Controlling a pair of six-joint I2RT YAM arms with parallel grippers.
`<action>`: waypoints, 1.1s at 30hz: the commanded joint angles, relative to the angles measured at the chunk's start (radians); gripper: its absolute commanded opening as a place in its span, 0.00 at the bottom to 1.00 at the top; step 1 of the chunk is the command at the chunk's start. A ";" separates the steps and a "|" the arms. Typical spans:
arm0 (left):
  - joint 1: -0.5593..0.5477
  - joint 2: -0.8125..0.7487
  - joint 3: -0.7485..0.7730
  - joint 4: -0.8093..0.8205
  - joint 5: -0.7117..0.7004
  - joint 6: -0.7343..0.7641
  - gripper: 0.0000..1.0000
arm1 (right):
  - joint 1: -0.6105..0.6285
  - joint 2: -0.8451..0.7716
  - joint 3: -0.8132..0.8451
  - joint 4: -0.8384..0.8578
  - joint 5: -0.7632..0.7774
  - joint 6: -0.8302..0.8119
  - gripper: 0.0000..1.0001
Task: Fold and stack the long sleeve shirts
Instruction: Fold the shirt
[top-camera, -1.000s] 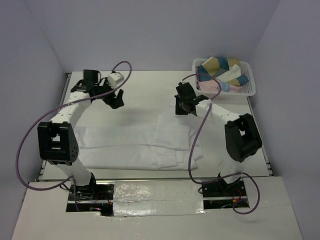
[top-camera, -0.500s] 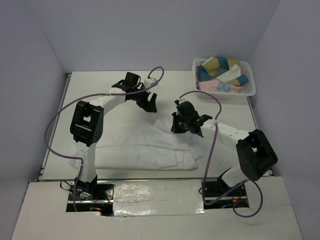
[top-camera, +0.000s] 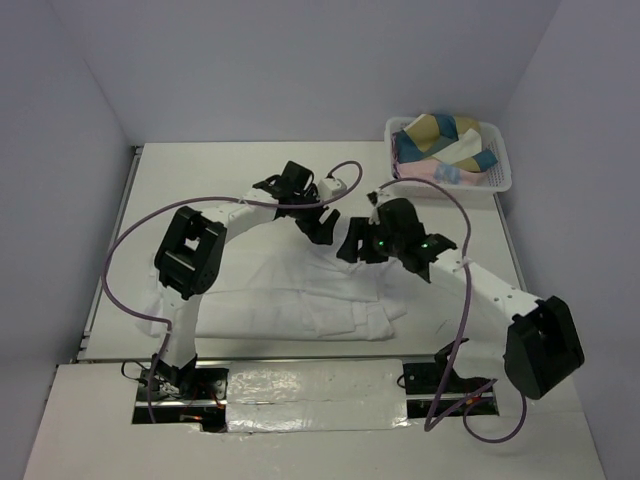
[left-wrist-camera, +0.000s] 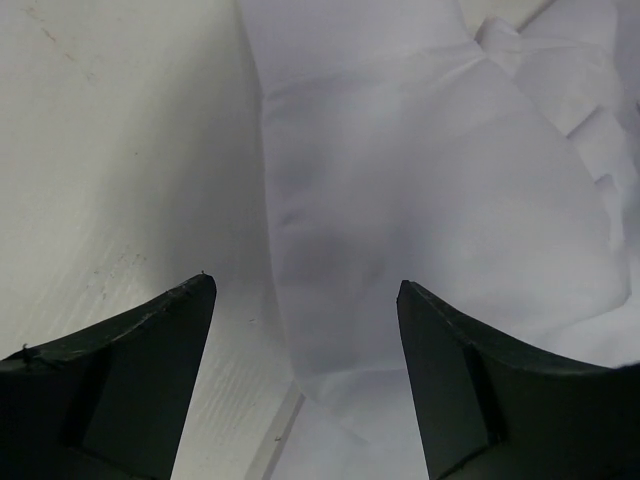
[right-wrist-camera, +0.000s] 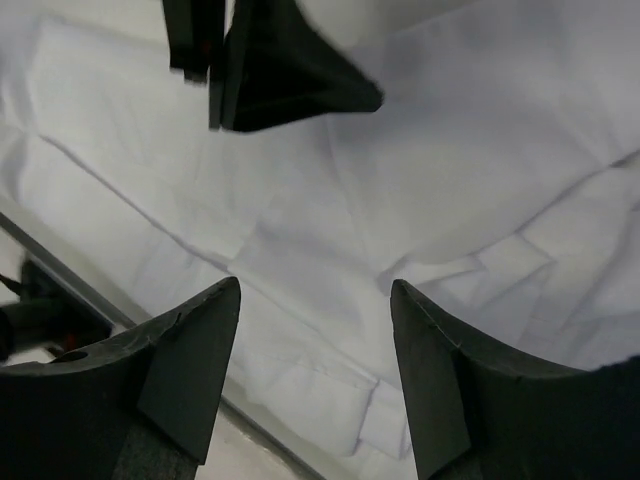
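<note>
So the long sleeve shirt (top-camera: 290, 300) is lying flat on the worktop (top-camera: 200, 170), spread out well to the left of the basket (top-camera: 497, 178) and on the near side of it. The end closest to the basket is doubled over into a smaller panel, which to me looks like a fold partway done, not a finished one. I can only see one shirt out. The basket holds a bundle of coloured cloth (top-camera: 440, 135), and I can make out a whitish piece in there. Both tools sit over the shirt's far edge, on the part facing the basket. The left tool (top-camera: 322, 228) has its jaws spread wide with nothing in them. In its wrist view one finger is over bare worktop and the other over cloth, straddling the cloth's edge, so my guess is it's lining up to pinch that edge. The right tool (top-camera: 357, 245) is just beside it and the closer of the two to the basket. It's also spread apart and empty, hanging over wrinkled cloth, with the left tool's fingers showing at the top of its own camera. Compared with a second ago, the left arm was farther off to the left and has swung in right next to the right one. The right tool was pinched shut then and stands wide now.
</note>
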 joint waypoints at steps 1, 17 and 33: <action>0.013 0.006 0.004 0.031 -0.046 0.018 0.86 | -0.144 -0.054 0.005 0.013 -0.074 0.062 0.69; 0.001 0.002 -0.010 0.045 -0.055 0.018 0.86 | -0.381 0.420 0.110 0.126 0.006 0.263 0.68; -0.001 0.016 -0.004 0.036 -0.047 0.034 0.86 | -0.358 0.616 0.221 0.231 -0.059 0.302 0.24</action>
